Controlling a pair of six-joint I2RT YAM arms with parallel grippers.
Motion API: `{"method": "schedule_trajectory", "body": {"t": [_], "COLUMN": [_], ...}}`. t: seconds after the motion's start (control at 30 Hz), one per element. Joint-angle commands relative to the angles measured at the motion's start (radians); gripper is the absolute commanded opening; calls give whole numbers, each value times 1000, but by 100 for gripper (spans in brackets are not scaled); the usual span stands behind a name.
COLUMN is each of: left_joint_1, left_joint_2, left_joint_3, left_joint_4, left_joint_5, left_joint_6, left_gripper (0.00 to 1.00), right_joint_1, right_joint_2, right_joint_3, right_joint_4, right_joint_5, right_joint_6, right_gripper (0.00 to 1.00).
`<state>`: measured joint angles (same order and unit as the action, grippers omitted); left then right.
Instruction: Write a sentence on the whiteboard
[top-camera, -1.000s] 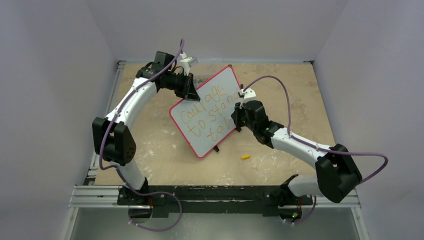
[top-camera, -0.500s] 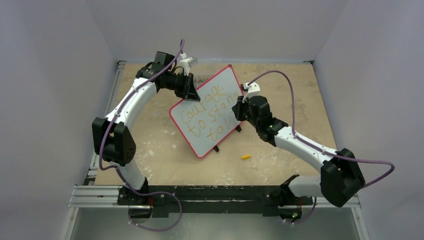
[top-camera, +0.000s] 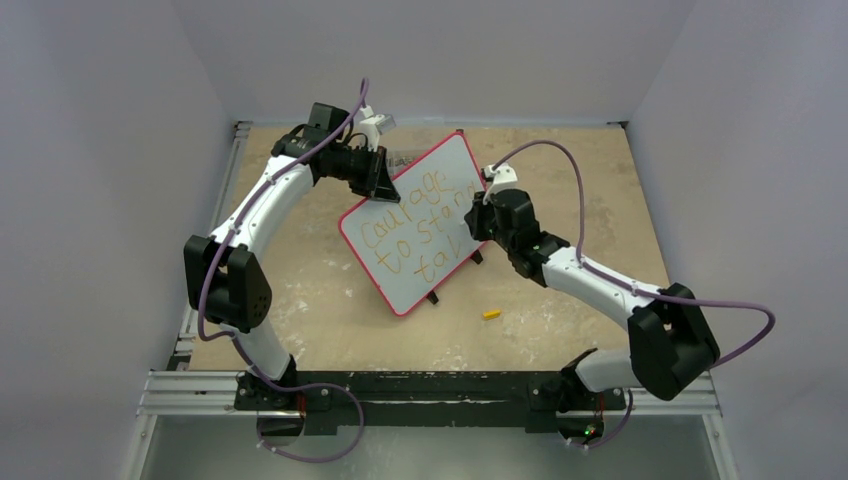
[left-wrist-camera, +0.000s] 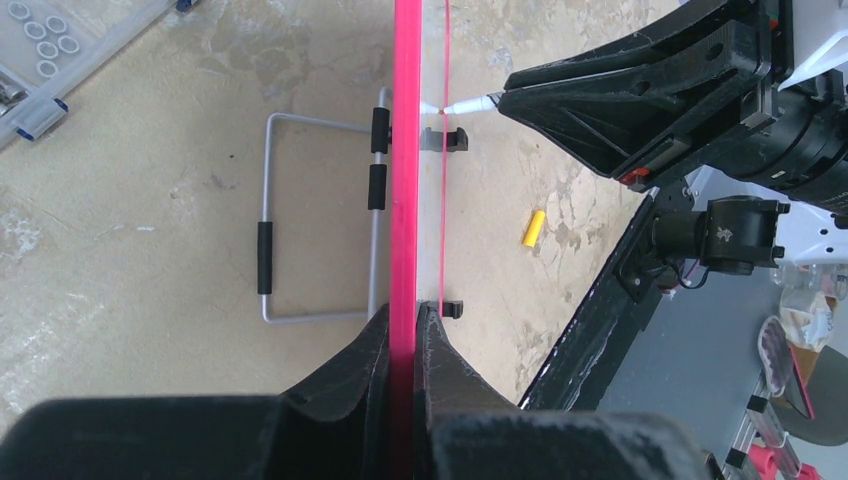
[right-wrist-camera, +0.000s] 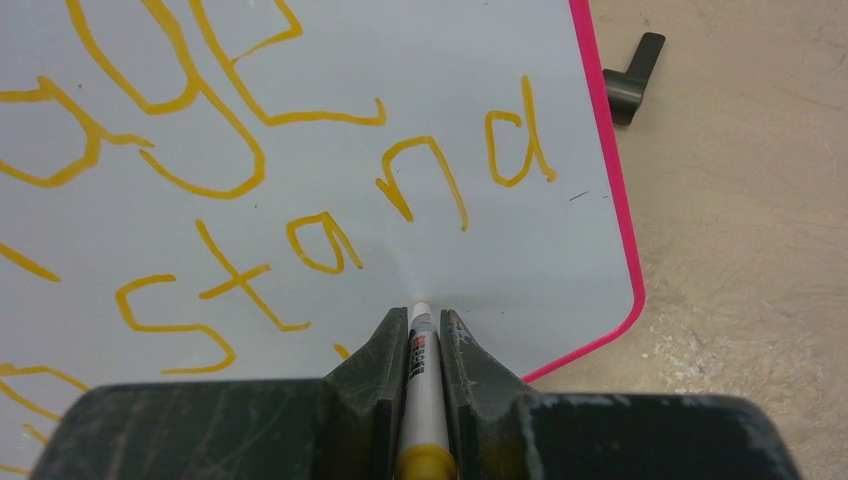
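The whiteboard (top-camera: 425, 195) stands tilted on the table, with a pale face and a red-pink rim. The sentence (top-camera: 412, 218) is in orange-yellow lettering in three lines; the third line ends at "tal", still unfinished. My left gripper (top-camera: 386, 186) is shut on the board's upper-left edge; in the left wrist view its jaws (left-wrist-camera: 405, 320) pinch the red rim (left-wrist-camera: 405, 150). My right gripper (top-camera: 474, 228) is shut on a white marker (right-wrist-camera: 421, 350) with a yellow band. The marker's tip is at the board's face (right-wrist-camera: 520, 260), just below the word "stand" (right-wrist-camera: 330, 235).
A small yellow marker cap (top-camera: 491, 314) lies on the table in front of the board; it also shows in the left wrist view (left-wrist-camera: 535, 228). A wire stand (left-wrist-camera: 300, 220) props the board from behind. Black clips (right-wrist-camera: 632, 72) sit at its lower edge.
My right gripper has shifted a little up and right along the board's right side with the marker. The left arm and the board have not moved.
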<state>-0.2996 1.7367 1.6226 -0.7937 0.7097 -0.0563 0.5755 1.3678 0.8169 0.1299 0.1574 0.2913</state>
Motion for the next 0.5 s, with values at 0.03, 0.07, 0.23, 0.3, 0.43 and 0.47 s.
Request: {"method": "schedule_trajectory", "body": {"t": [0.03,0.07,0.23,0.3,0.43,0.47], "left_joint_1": [-10,-10,-10,-10,-10,-10], "left_joint_2": [-19,-20,-22,-22,-20,-20], "left_joint_3": [-26,-26,-24,-24,-21,-21], "left_joint_4": [-62,-62,-62,-62,-62,-62], "left_joint_5": [-140,-142,-144,-145,-141,-142], "left_joint_6": [99,99,99,99,100,99], "left_gripper": [0,0,0,0,0,0], "right_joint_1": [-2,-3,-2,-3,-3,-2], "right_joint_2": [-21,-25,-44,-50,-52,-50], "right_joint_3": [-42,-54,-110,-133,-152,-153], "right_joint_4": [47,48,51,53,54,54], "right_joint_5": [-29,-31,-46,-47,-42,-39], "right_joint_6": [11,13,34,42,45,46], "right_gripper": [0,0,0,0,0,0]}}
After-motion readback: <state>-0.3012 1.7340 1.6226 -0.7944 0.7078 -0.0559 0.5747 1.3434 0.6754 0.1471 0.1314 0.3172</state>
